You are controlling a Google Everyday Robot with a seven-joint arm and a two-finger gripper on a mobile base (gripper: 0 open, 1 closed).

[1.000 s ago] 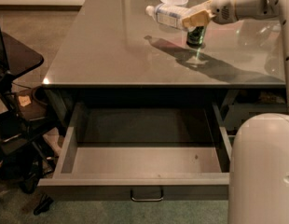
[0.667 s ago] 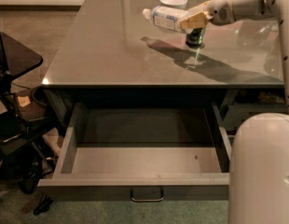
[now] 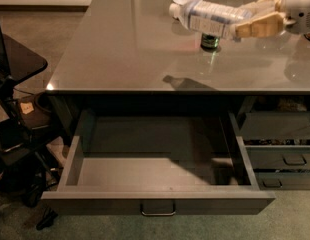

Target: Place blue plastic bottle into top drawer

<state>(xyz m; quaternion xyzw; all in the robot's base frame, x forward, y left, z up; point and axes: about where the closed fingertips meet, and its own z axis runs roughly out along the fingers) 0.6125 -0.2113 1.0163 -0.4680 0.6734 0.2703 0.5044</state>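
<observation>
Pickup done: gripper (image 3: 241, 23) clamped round blue plastic bottle (image 3: 207, 15), held sideways in air above desk top (image 3: 125, 49) (green can (image 3: 210, 41) standing near); top drawer (image 3: 157, 200) open, nothing inside, so carry-over and release remain.

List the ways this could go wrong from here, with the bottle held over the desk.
The gripper holds the blue plastic bottle by one end, sideways above the desk; the free end could sag or slip out in transit.
The green can stands just below the bottle; a low sweep could knock it over.
The top drawer is open but well forward of the bottle; releasing early would land it on the desk.
</observation>
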